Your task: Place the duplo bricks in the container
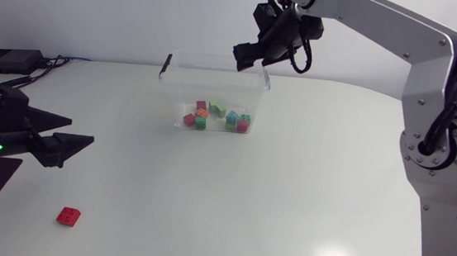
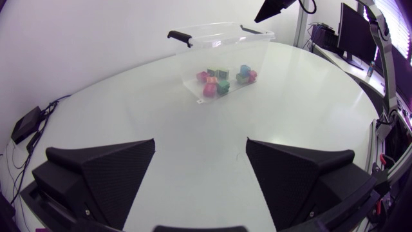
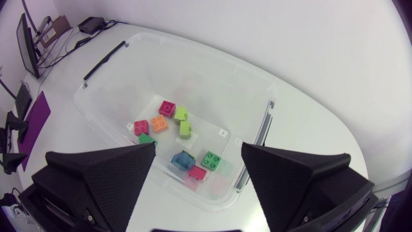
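Right pincer (image 3: 199, 145) hangs over the clear, glossy plastic container (image 1: 216, 81), matte wedge fingers spread wide, nothing in them. Down inside is a jumble of small studded duplo bricks (image 3: 185, 129): pink, lime, orange, green, blue. One green one is partly hidden behind a black finger. Left pincer (image 2: 201, 140) sits low over the smooth white worktop (image 1: 289, 191), gaping too, and empty. One square red brick (image 1: 69, 216) lies alone on the worktop, well apart from the container.

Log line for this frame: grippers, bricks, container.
right gripper: open, empty, above container | left gripper: open, empty | bricks: several inside container | red brick: outside container, ungripped
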Robot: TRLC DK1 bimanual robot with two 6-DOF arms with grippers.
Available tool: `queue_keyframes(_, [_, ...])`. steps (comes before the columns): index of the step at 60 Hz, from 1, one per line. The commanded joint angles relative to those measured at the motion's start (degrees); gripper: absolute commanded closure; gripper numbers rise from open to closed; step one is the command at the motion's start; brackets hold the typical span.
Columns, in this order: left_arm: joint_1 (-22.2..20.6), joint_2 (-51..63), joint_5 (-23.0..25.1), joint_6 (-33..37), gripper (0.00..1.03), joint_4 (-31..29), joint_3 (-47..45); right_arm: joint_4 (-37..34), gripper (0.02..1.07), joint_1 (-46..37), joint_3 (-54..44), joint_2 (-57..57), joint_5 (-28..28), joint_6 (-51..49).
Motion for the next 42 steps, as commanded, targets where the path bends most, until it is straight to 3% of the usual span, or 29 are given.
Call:
queue_keyframes(1, [0.7,1.66,0.76,2.8,0.05,-1.36,-2.09,-1.03,0.06,1.07,-1.76,-3.85,0.27,1.52])
queue_keyframes(11, [1.66,3.42,0.59,5.7,0.05,-2.33,-3.59,-1.3,0.06,2.74,-8.7,-8.95,0.27,2.31])
queue_keyframes(23, [3.69,3.24,-1.52,9.92,0.05,-11.12,-3.94,-0.86,0.06,4.94,-18.19,-15.1,2.02,2.66])
queue_keyframes(35, [6.23,3.06,-1.79,12.2,0.05,-18.68,-4.11,4.24,0.06,5.21,-30.15,-19.67,2.29,2.66])
queue_keyframes(42, [5.35,4.29,-8.03,11.32,0.06,-19.29,-3.94,6.44,0.06,5.21,-36.12,-21.96,2.2,2.66])
